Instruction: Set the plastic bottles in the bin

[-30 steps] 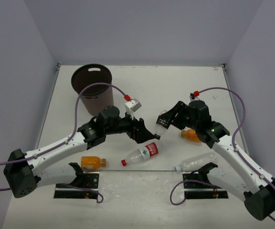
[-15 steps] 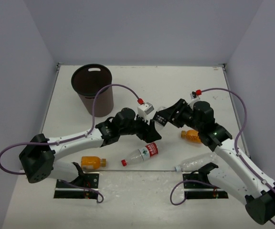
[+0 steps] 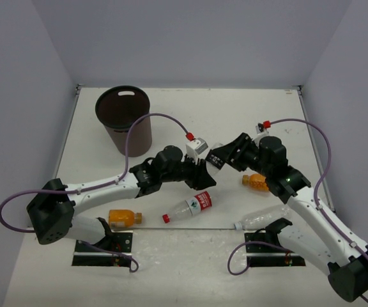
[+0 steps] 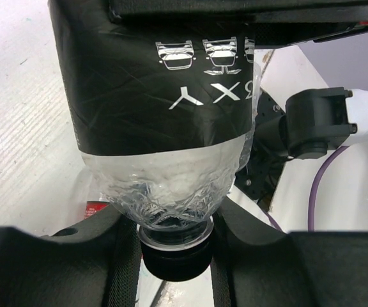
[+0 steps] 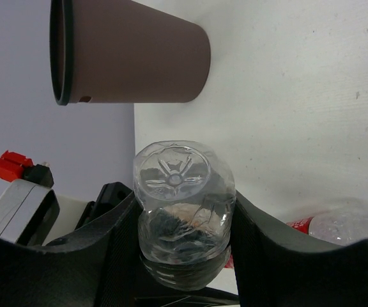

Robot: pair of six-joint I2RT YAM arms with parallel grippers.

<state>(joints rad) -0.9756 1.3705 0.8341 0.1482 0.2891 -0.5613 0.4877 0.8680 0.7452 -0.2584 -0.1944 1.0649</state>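
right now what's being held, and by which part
The black-labelled bottle, by both: left gripper shut on its neck above the cap, right gripper on its body near the base.

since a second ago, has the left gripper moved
Yes: the left gripper shifted right, farther from the bin, and shut on the neck of the black-labelled bottle the right gripper holds.

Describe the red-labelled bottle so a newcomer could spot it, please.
On the white table, look midway along the near edge. A clear bottle lies there, between an orange-filled bottle and a plain clear one; it alone has a red label and cap.
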